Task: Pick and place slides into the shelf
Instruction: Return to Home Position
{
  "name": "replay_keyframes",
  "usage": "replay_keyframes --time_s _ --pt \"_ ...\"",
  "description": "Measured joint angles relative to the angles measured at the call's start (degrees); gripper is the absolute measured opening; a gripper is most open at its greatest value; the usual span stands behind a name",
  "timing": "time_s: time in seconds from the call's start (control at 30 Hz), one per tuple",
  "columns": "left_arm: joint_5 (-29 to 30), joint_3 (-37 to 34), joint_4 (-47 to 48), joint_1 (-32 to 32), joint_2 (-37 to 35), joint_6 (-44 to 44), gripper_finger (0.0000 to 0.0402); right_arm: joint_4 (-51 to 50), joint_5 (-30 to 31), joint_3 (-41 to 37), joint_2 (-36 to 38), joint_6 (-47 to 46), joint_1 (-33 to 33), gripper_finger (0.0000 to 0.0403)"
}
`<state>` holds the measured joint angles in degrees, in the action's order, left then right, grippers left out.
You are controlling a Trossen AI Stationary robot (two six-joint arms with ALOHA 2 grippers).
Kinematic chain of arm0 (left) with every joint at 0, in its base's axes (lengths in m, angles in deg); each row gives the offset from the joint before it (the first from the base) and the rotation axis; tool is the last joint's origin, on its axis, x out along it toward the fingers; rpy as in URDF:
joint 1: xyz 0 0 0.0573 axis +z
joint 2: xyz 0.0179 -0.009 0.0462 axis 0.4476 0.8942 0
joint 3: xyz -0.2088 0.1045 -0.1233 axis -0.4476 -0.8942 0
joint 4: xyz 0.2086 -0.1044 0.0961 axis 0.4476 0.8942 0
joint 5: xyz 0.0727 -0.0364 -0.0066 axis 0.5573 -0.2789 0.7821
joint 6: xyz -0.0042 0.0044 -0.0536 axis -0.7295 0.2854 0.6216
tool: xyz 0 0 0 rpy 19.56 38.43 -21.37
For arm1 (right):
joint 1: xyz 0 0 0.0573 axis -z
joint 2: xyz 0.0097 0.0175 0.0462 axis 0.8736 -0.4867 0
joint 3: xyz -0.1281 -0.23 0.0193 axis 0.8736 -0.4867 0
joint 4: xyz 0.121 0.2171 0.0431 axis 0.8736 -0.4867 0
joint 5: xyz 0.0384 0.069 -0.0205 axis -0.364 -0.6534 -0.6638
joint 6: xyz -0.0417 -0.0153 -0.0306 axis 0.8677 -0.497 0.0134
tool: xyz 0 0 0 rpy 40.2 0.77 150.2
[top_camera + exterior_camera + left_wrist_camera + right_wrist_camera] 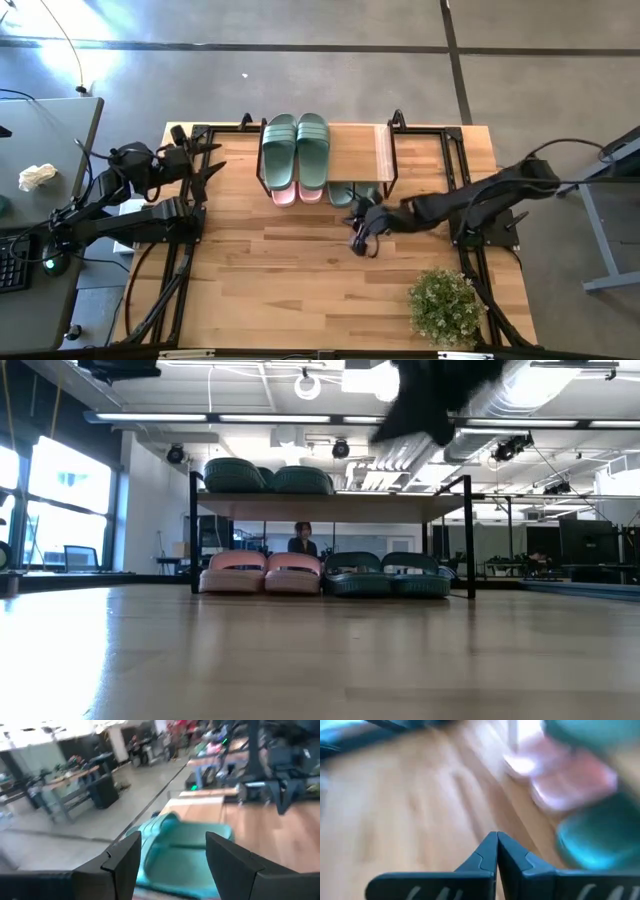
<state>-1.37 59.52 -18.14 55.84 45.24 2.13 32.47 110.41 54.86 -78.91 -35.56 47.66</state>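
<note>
The shelf point(350, 150) stands at the table's far edge. One sage-green pair of slides point(296, 150) lies on its wooden top plank. On the lower tier, in the low view, a pale pink pair point(262, 573) and a second green pair point(388, 575) sit side by side, heels toward the near side. My right gripper point(360, 244) hovers shut over the bare table just in front of the shelf's right half; it holds nothing point(496, 836). My left gripper point(212, 165) waits open beside the shelf's left end, with the top green slides point(175, 852) in front of its fingers.
A small potted plant point(443, 305) stands near the table's near right corner. The black arm mounts point(170, 225) run along both table sides. A grey desk point(45, 190) with crumpled paper lies left of the table. A person point(302, 540) sits far behind the shelf.
</note>
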Motion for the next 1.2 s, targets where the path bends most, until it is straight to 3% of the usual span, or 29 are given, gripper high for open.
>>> replay_keyframes --time_s 0.1,0.3,0.57,0.73,0.93,1.2 --pt "-5.41 -0.04 -5.52 0.00 0.15 0.79 0.0205 -4.33 -4.50 8.36 3.95 7.57 0.99 0.0000" --pt "-11.71 1.87 -22.47 -0.02 1.29 2.55 0.0205 -18.61 -5.37 26.93 11.98 19.84 4.17 0.0000" --pt "-13.82 14.75 -22.39 -0.02 5.06 0.06 0.0205 -29.77 -5.22 42.34 23.28 24.40 7.69 0.0000" --pt "-11.06 25.32 -14.81 -0.02 7.34 -4.78 0.0205 -33.14 -4.97 42.50 31.17 22.76 7.74 0.0000" --pt "-9.44 34.10 -3.95 -0.02 6.89 -11.42 0.0204 -36.77 -3.24 36.90 40.17 17.89 7.72 0.0000" --pt "-0.07 32.95 9.19 -0.02 -0.51 -11.23 0.0204 -36.16 -2.40 26.52 51.01 13.41 7.72 0.0000"
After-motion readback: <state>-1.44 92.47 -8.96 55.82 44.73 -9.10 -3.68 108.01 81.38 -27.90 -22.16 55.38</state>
